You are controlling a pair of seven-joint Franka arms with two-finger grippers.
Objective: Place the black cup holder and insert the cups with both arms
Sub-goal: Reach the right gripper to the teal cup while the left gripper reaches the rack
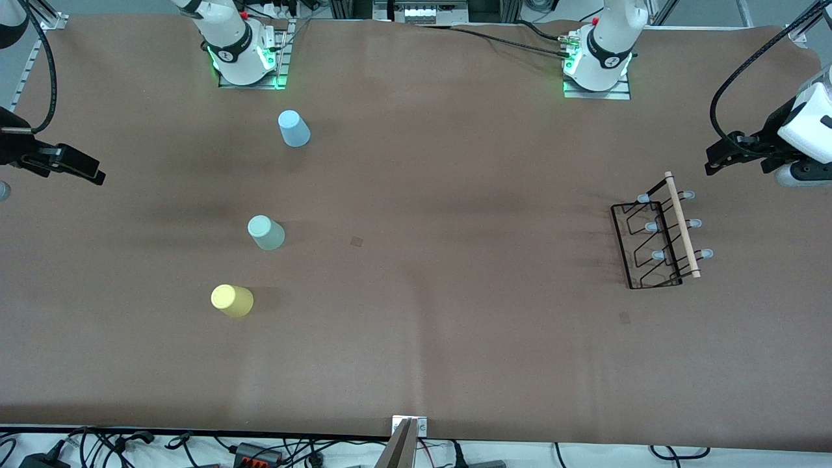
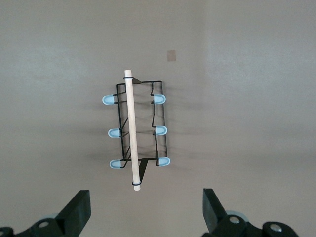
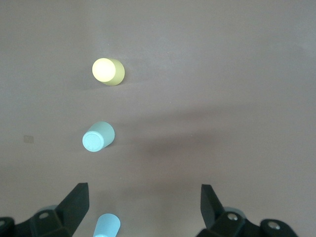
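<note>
- The rack [image 1: 658, 242] is seen standing on the brown desk [image 1: 455, 325] toward the left arm's end, its wooden handle [image 2: 132, 136] on top and six blue-tipped pegs jutting out sideways.
- Three cups are set upside down toward the right arm's end: the blue cup [image 1: 294, 128] farthest from the front camera, the green cup [image 1: 266, 233] in the middle, the yellow cup [image 1: 232, 300] nearest.
- The left pincer [image 2: 145, 210] is held wide open and empty above the desk near the rack.
- The right pincer [image 3: 144, 205] is likewise spread wide, with nothing gripped, above the desk's edge near the cups.
</note>
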